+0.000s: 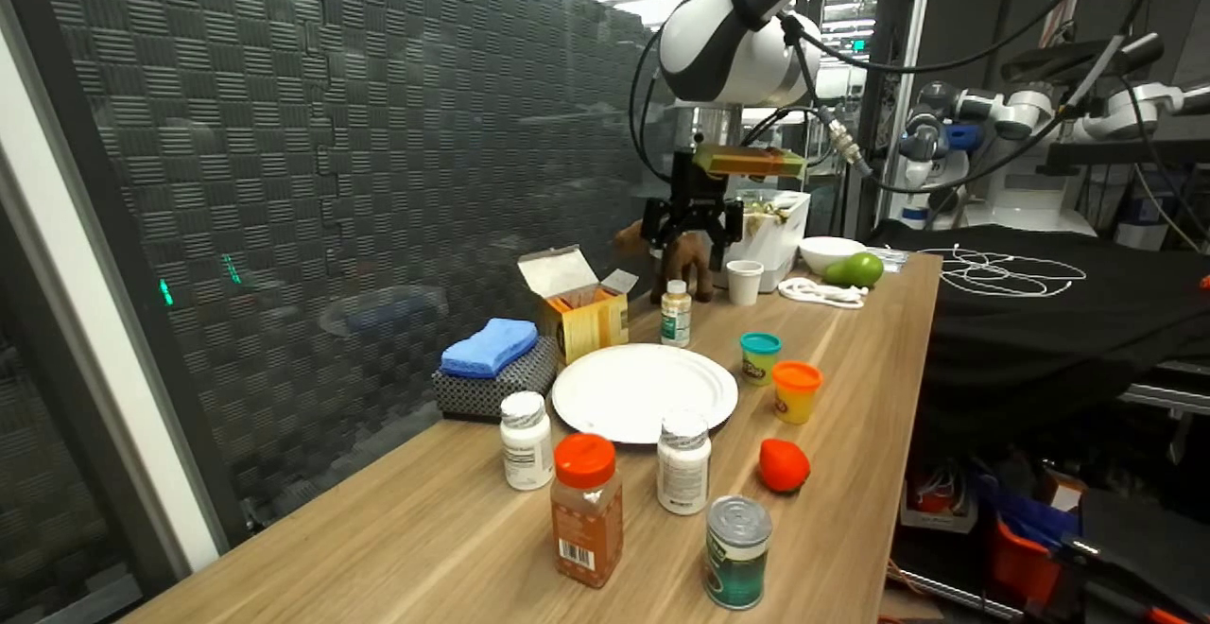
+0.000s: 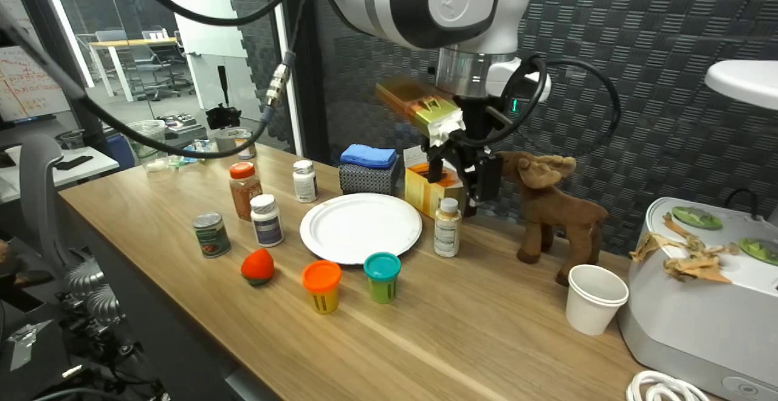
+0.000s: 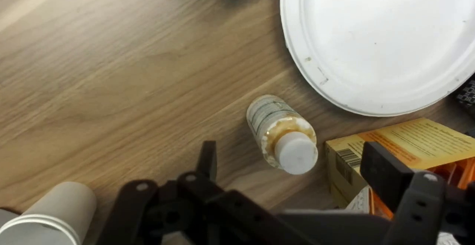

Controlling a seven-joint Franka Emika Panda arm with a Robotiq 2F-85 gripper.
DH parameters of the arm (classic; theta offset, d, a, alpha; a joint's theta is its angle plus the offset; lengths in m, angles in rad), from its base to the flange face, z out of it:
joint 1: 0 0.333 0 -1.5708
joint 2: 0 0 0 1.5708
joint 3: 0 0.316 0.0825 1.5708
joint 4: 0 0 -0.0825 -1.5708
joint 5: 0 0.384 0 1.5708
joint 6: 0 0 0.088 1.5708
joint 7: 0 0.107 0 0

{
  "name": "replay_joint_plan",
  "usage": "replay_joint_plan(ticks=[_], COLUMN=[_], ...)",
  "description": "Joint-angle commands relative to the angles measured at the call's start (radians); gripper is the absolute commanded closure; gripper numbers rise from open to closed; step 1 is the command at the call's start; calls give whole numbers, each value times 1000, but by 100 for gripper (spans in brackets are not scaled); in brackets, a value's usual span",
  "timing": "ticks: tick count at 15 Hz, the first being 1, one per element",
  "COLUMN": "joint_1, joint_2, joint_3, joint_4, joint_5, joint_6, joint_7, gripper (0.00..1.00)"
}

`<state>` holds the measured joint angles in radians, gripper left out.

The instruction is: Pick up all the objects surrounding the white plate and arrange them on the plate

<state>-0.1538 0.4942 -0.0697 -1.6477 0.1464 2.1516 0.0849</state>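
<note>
With twelve at the top of an exterior view, one white plate (image 2: 361, 228) lies on the wooden table (image 2: 462, 334), with objects around it: one white pill bottle (image 2: 268, 225) stands at nine o'clock and a second white pill bottle (image 2: 305, 182) at ten. One red-lidded spice jar (image 2: 245, 195) stands between nine and ten, farther out, and one metal can (image 2: 211, 238) at nine, farthest. One orange-red piece (image 2: 258, 264) lies at eight. One orange-lidded tub (image 2: 323, 294) is at seven, one teal-lidded tub (image 2: 382, 282) at five. One white-capped clear bottle (image 2: 447, 237) stands at three, just beside the plate's rim; amber shows through its shoulder. One yellow carton (image 2: 419, 194) at two is open and holds orange contents (image 1: 579, 300) I cannot count. One patterned box (image 2: 366, 181) at twelve bears one blue block (image 2: 368, 155). At least two white cups (image 2: 586, 310) stand nested between three and four, well apart. The gripper (image 3: 288, 156) hangs at two, its two fingers spread wide, the clear bottle showing between them in the wrist view.
</note>
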Motion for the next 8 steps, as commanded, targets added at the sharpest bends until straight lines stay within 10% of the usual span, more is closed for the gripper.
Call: replay_joint_plan(ticks=[1, 3, 4, 8], joint_1=[1, 8, 10, 20], joint_2=[92, 123, 135, 170], joint_3=[4, 3, 3, -7], joint_4=[142, 181, 197, 249], joint_5=[-1, -13, -19, -53], joint_6=[-97, -135, -150, -172], joint_7=[-11, -8, -6, -2], gripper=[0, 1, 25, 48])
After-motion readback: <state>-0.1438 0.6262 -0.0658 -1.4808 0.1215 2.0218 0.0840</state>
